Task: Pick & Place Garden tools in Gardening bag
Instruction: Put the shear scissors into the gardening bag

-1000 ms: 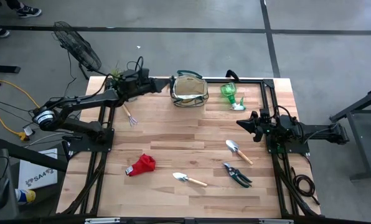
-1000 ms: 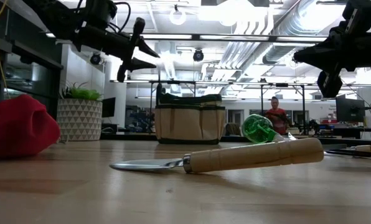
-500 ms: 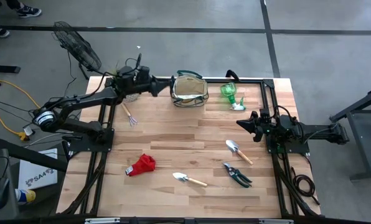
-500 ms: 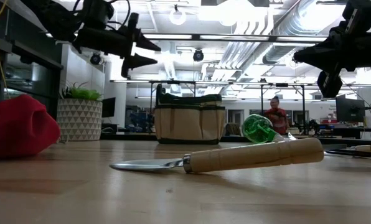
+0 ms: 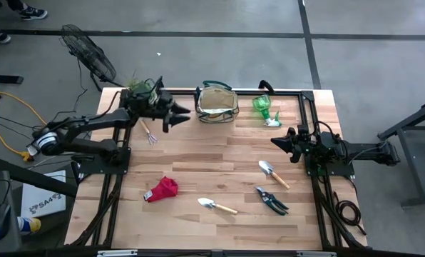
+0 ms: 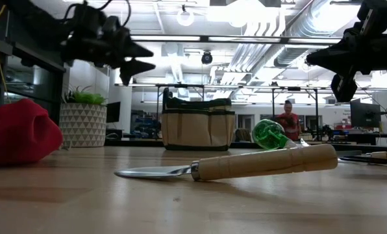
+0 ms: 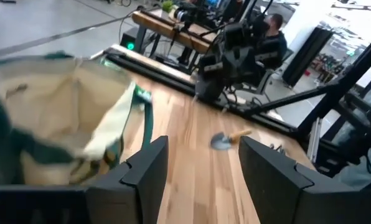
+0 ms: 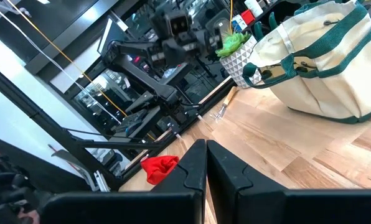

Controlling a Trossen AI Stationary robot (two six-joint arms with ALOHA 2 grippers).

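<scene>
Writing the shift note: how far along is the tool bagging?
Done: nothing visible; the beige fabric bag is open and looks empty. In hand: nothing; left pincer open beside the bag, right pincer shut, waiting. Left on the table: two wooden-handled trowels, green-handled shears, red cloth, translucent green piece, small rake.

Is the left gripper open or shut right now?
Open. The left wrist view shows the left gripper with a clear gap between its fingers and nothing held; it hovers beside the gardening bag.

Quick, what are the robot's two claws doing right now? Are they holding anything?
Left gripper: open, holding nothing, beside the gardening bag.
Right gripper: shut, holding nothing.
</scene>
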